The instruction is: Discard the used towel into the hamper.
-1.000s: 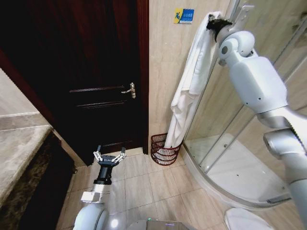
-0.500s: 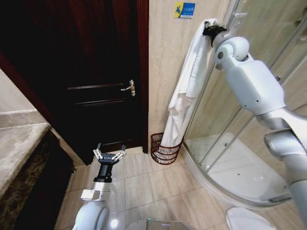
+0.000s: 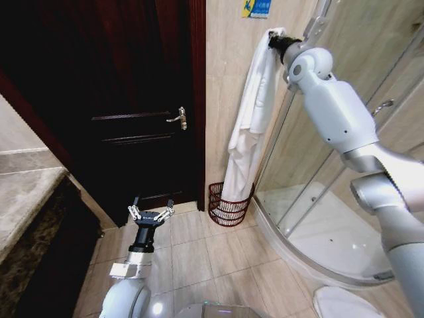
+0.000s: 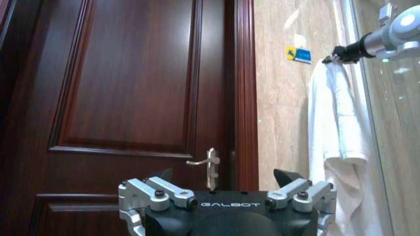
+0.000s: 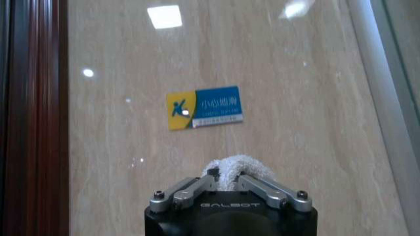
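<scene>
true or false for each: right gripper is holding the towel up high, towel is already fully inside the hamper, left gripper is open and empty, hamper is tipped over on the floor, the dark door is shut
1. The right gripper holds the towel up high. True: it is shut on the towel's top end near the wall sign.
2. The towel is fully inside the hamper. False: it hangs full length, its lower end reaching into the hamper's mouth.
3. The left gripper is open and empty. True: it sits low, facing the door.
4. The hamper is tipped over. False: it stands upright on the floor by the wall.
5. The dark door is shut. True.
</scene>
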Robot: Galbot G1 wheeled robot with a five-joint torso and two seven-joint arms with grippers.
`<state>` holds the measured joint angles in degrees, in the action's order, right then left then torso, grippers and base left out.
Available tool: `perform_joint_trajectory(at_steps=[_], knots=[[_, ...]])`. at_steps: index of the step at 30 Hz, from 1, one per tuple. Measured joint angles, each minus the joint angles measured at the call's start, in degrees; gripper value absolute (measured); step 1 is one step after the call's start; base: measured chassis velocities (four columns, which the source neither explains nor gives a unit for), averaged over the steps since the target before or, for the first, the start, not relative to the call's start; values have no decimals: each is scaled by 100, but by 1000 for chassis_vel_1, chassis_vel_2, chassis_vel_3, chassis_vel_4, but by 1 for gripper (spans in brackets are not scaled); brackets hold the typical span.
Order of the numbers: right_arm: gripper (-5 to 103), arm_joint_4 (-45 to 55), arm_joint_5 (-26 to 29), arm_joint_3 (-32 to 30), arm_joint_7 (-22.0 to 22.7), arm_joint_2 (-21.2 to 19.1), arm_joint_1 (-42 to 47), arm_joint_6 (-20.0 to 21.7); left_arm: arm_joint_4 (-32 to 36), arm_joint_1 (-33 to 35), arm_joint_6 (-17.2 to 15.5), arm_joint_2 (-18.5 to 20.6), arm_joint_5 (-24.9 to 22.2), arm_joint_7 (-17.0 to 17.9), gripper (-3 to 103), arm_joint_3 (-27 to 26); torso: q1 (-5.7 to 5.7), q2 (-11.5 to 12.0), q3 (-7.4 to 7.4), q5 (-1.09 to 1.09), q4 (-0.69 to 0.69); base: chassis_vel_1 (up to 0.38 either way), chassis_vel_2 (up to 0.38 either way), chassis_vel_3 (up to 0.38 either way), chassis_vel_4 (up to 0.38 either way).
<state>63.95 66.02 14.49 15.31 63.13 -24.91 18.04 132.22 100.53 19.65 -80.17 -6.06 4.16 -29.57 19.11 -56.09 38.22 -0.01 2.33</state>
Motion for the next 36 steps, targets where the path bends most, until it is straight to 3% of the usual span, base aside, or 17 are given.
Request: perform_joint_trajectory(at_steps=[3,11,17,36], knots=[[2,53,128,-23,41,-82,-30,311,41,33,9,40,14,-5,100,3,-52,117,-65,1,-1,0,0,0,0],[2,52,228,-42,-5,-168,49,389,-1,60,95,9,86,-16,100,47,-139,310,-172,1,-2,0,0,0,0],[2,134,166,-132,47,-128,247,257,61,58,61,172,44,-17,100,-8,-213,480,-268,0,-1,0,0,0,0],[2,-346,-482,-314,-147,138,533,-223,-55,71,97,161,67,-32,100,12,-421,965,-544,0,-1,0,0,0,0]])
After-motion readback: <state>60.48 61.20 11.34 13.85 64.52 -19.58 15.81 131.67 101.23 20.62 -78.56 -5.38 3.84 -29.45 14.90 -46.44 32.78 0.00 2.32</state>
